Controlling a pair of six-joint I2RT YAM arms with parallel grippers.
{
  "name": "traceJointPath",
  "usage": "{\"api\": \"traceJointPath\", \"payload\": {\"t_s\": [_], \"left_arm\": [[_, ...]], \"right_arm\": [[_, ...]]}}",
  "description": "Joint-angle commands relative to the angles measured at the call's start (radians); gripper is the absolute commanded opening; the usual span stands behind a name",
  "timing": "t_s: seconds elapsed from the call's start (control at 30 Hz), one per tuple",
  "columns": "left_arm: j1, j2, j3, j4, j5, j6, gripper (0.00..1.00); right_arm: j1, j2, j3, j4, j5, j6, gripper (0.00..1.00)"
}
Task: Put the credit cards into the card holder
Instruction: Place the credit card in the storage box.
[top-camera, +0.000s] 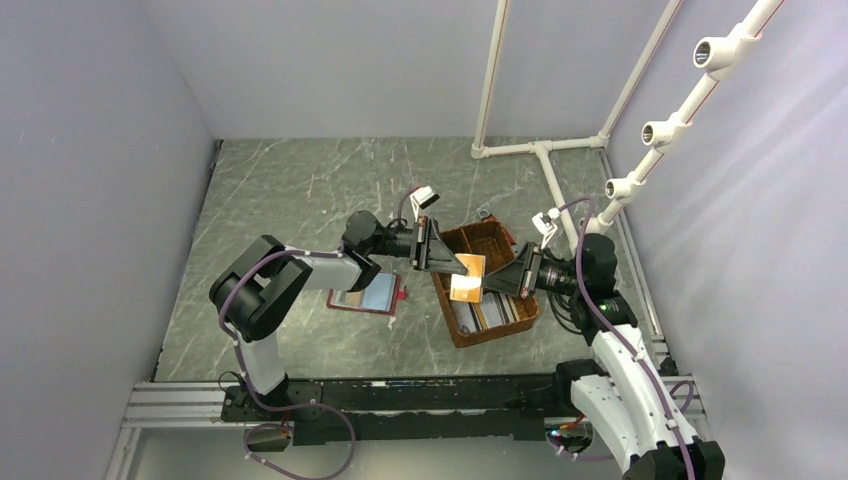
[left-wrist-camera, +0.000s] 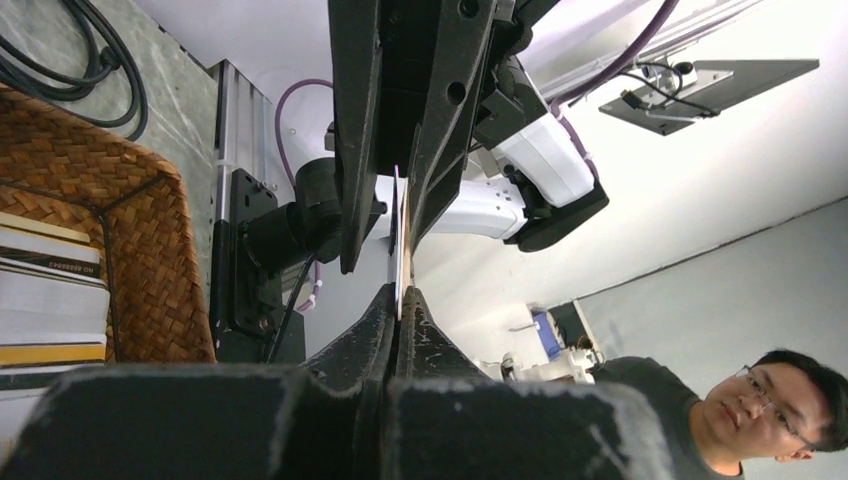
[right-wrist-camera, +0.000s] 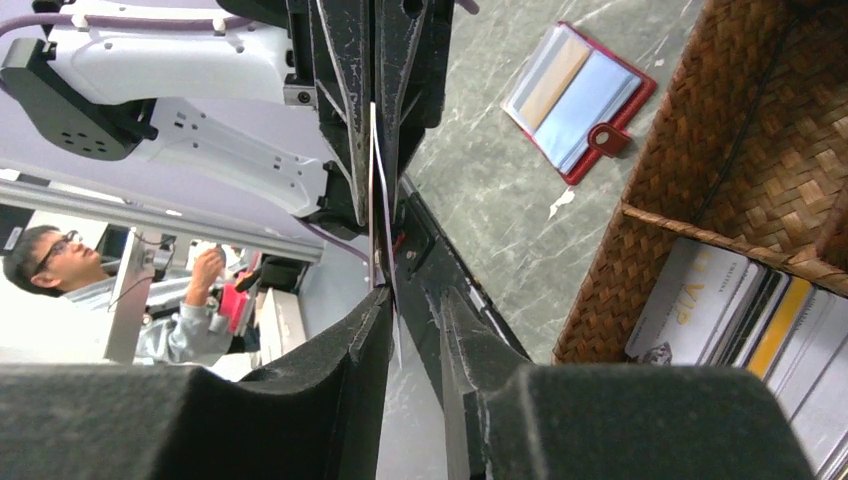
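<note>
A tan-orange credit card (top-camera: 467, 277) hangs in the air over the basket, between my two grippers. My left gripper (top-camera: 446, 263) is shut on its left edge; in the left wrist view the card (left-wrist-camera: 400, 225) stands edge-on out of the shut left gripper (left-wrist-camera: 400, 298). My right gripper (top-camera: 492, 281) faces it from the right. In the right wrist view the right gripper (right-wrist-camera: 412, 298) is open: the card's edge (right-wrist-camera: 373, 200) rests against one finger and the other finger stands apart. The card holder (top-camera: 365, 293), dark red, lies open on the table, with cards in its slots (right-wrist-camera: 580, 95).
A brown woven basket (top-camera: 497, 235) sits under the grippers, and more cards (right-wrist-camera: 720, 300) stand on edge in its near compartment. White pipe framing (top-camera: 545, 160) runs along the table's back right. Walls close in on both sides.
</note>
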Motion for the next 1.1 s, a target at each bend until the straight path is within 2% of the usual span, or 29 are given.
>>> {"api": "traceJointPath", "payload": {"t_s": [0.0, 0.13, 0.17, 0.2, 0.23, 0.37, 0.43, 0.5, 0.67, 0.73, 0.83, 0.9, 0.93, 1.0, 1.07], "left_arm": [[-0.048, 0.021, 0.067, 0.02, 0.001, 0.023, 0.0], [-0.058, 0.065, 0.086, 0.042, -0.014, 0.004, 0.0], [-0.061, 0.071, 0.092, 0.031, -0.017, 0.009, 0.0], [-0.064, 0.074, 0.096, 0.001, -0.023, 0.026, 0.0], [-0.066, 0.071, 0.099, -0.082, -0.034, 0.062, 0.0], [-0.066, 0.055, 0.11, -0.485, -0.141, 0.252, 0.0], [-0.066, 0.081, 0.134, -0.611, -0.18, 0.289, 0.03], [-0.069, 0.118, 0.145, -0.614, -0.197, 0.272, 0.08], [-0.079, 0.167, 0.161, -0.655, -0.227, 0.269, 0.35], [-0.08, 0.151, 0.163, -0.726, -0.253, 0.303, 0.44], [-0.079, 0.113, 0.182, -0.87, -0.299, 0.359, 0.52], [-0.081, 0.08, 0.21, -0.955, -0.314, 0.391, 0.69], [-0.082, 0.064, 0.229, -1.021, -0.321, 0.414, 0.74], [-0.083, 0.022, 0.253, -1.112, -0.345, 0.457, 0.8], [-0.082, -0.011, 0.274, -1.218, -0.367, 0.5, 0.82]], "right_arm": [[0.009, 0.007, 0.014, 0.098, -0.041, 0.033, 0.26], [0.012, 0.004, -0.006, 0.151, -0.059, 0.07, 0.25], [0.011, 0.001, -0.006, 0.136, -0.053, 0.07, 0.2], [0.012, 0.0, 0.003, 0.074, -0.025, 0.051, 0.06], [0.012, 0.002, 0.02, -0.017, 0.028, 0.02, 0.0], [0.01, 0.011, 0.084, -0.334, 0.337, -0.076, 0.0], [0.01, 0.017, 0.085, -0.404, 0.442, -0.1, 0.0], [0.01, 0.034, 0.081, -0.453, 0.507, -0.113, 0.0], [0.009, 0.06, 0.063, -0.478, 0.545, -0.107, 0.0], [0.01, 0.061, 0.072, -0.506, 0.591, -0.115, 0.0], [0.01, 0.08, 0.103, -0.551, 0.655, -0.131, 0.0], [0.01, 0.088, 0.125, -0.566, 0.676, -0.144, 0.0], [0.01, 0.088, 0.139, -0.573, 0.692, -0.148, 0.0], [0.01, 0.09, 0.177, -0.586, 0.727, -0.174, 0.0], [0.01, 0.097, 0.225, -0.609, 0.756, -0.21, 0.0]]}}
